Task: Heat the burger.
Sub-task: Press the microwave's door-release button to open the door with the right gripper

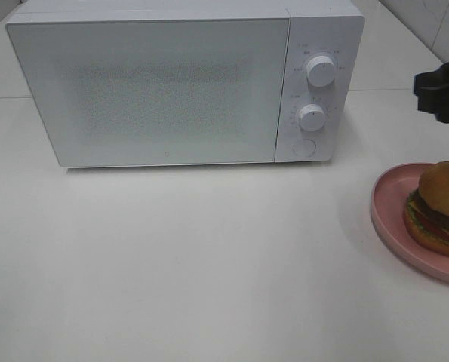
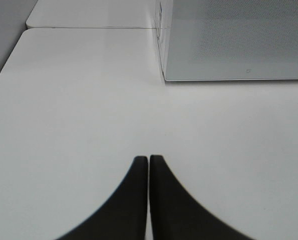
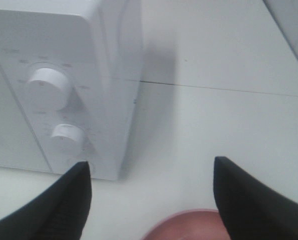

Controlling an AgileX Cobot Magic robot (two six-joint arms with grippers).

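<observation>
To the right of the white box-shaped microwave oven [image 1: 156, 90], in front of its control panel, one round burger [image 1: 441, 207] with a golden-brown bun sits on one round pink plate [image 1: 386, 207]. The overhead view's edge cuts off both, and the right wrist view shows only the plate's rim. The microwave's door is closed, and beside it are two white knobs [image 1: 321, 70] and one round button [image 1: 305, 148]. The right gripper [image 3: 151, 200] hangs above the plate, its black fingers wide apart with nothing between them. The left gripper [image 2: 149, 165] is by the microwave's left front corner, fingers pressed together, empty, over the white table [image 1: 171, 264].
</observation>
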